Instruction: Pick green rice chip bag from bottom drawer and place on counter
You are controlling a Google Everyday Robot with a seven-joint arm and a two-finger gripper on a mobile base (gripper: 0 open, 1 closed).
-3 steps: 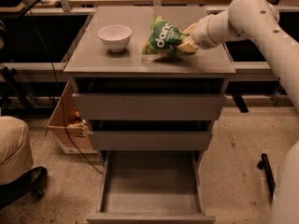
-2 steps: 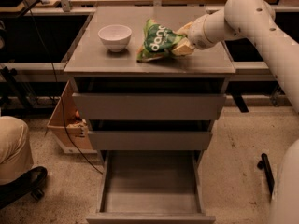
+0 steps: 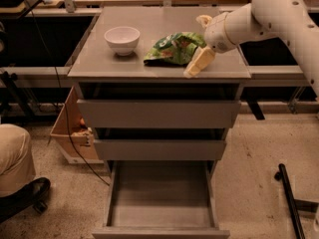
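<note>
1. Bag position: the green rice chip bag (image 3: pixel 173 48) now lies slumped flat on the table (image 3: pixel 99 66), in the upper middle of the frame, near the white bowl (image 3: pixel 122 39) to its left but apart from it. A second ago it stood tilted up off the surface
2. Pincer state: the pincer (image 3: pixel 195 46) sits at the bag's right end, right of centre in the upper frame. Its fingers (image 3: pixel 199 62) now stand apart, one toward the top of the frame and one low by the table's front edge. Earlier they were clamped on the bag. Whether either finger touches the foil cannot be told
3. Drawer: the bottom drawer (image 3: pixel 159 203) remains pulled out at the bottom of the frame, with no bag inside
4. Assessment: the release appears to be made, so the placing step looks essentially complete. The likely remaining move is to withdraw the arm without dragging the light bag along
</note>
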